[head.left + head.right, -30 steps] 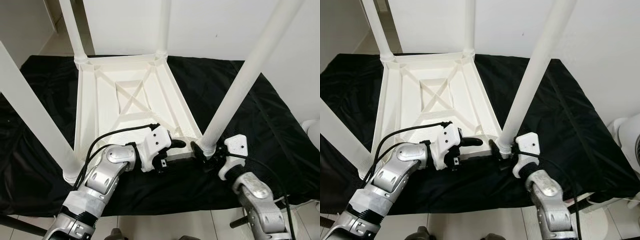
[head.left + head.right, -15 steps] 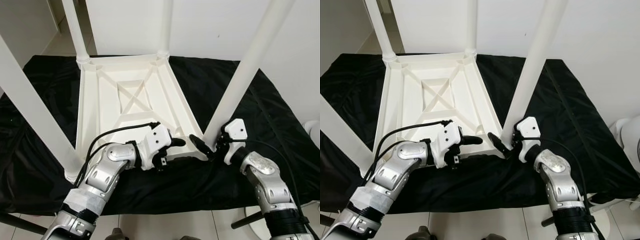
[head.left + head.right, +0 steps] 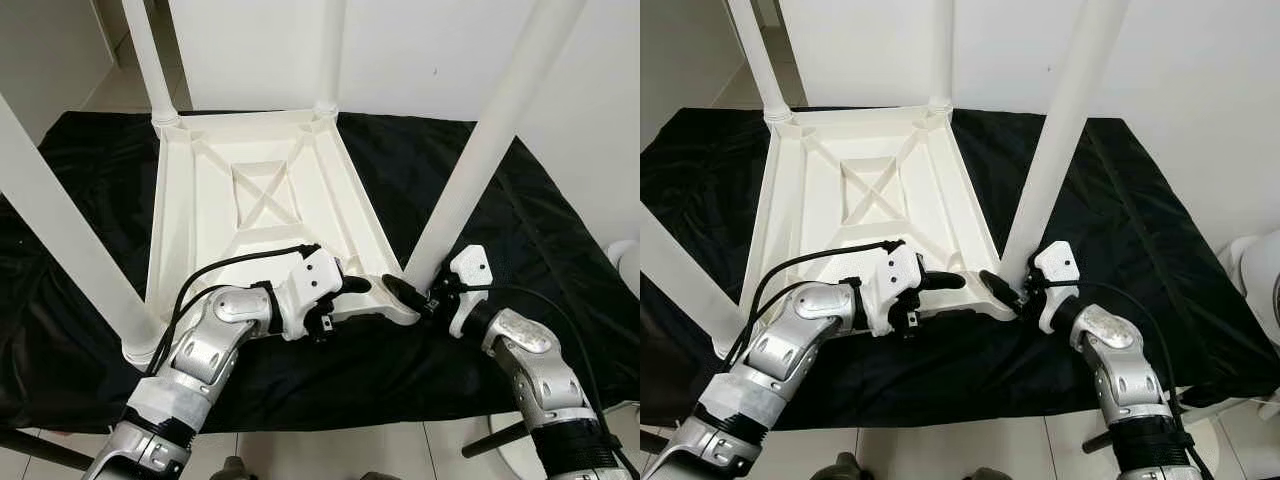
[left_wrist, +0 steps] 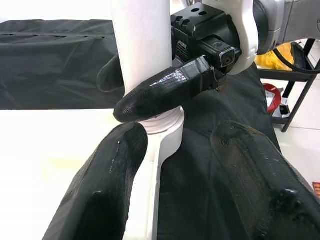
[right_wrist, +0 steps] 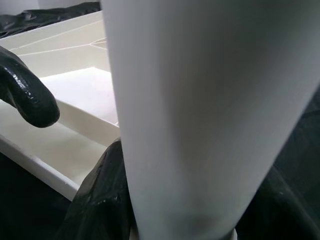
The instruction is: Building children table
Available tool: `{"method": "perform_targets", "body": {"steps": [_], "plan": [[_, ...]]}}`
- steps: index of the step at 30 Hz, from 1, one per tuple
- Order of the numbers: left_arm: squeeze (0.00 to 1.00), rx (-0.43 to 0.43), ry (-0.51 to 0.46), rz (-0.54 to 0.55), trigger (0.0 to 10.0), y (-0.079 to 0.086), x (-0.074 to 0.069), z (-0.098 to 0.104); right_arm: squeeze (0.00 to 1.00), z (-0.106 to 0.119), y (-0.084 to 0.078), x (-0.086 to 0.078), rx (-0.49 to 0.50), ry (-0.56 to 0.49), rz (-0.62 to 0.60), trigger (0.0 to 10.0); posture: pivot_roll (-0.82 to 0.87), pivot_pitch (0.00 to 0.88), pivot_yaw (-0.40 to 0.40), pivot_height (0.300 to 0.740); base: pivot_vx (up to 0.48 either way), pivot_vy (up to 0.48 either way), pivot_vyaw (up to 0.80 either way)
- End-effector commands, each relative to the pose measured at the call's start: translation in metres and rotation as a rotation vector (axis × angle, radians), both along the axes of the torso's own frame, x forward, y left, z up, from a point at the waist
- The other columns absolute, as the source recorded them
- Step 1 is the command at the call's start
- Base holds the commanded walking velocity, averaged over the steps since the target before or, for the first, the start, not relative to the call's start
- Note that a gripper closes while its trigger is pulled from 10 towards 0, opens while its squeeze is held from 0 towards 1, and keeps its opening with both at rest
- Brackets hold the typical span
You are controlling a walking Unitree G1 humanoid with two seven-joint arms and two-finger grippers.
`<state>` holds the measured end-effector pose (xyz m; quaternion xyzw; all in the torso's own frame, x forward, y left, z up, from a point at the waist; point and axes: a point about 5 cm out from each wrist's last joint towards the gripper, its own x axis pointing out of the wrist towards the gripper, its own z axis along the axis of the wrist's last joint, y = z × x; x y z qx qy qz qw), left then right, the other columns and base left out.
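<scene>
Black cloth (image 3: pixel 560 250) covers the worktop, upside-down white table (image 3: pixel 250 215) on it. Right gripper (image 3: pixel 425 297) clamps the near-right leg (image 3: pixel 480 150) at its base; left gripper (image 3: pixel 345 290), fingers spread, straddles the table's rim just beside it.

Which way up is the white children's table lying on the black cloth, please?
Upside down: the table shows its ribbed underside, and its legs point upward from the corners.

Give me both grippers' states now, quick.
Left gripper: open, holding nothing, fingers at the near edge of the upturned table top.
Right gripper: shut on the near right table leg at its base.
</scene>
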<state>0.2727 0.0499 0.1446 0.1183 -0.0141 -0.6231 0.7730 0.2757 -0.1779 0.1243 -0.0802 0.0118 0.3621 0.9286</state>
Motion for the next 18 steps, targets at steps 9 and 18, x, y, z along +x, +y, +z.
{"method": "perform_targets", "body": {"steps": [9,18], "plan": [[0.00,0.001,-0.013,0.014,10.0,0.000,0.001,0.000,0.00,-0.013,0.001,-0.004,0.029,0.010,-0.232,10.0,-0.01,0.000,-0.019,0.740,0.000,0.000,0.00],[0.00,0.002,-0.004,0.002,10.0,-0.002,-0.002,-0.003,0.00,-0.027,0.019,-0.018,0.113,0.053,-0.680,10.0,-0.02,0.000,-0.016,0.740,0.000,0.000,0.00]]}}
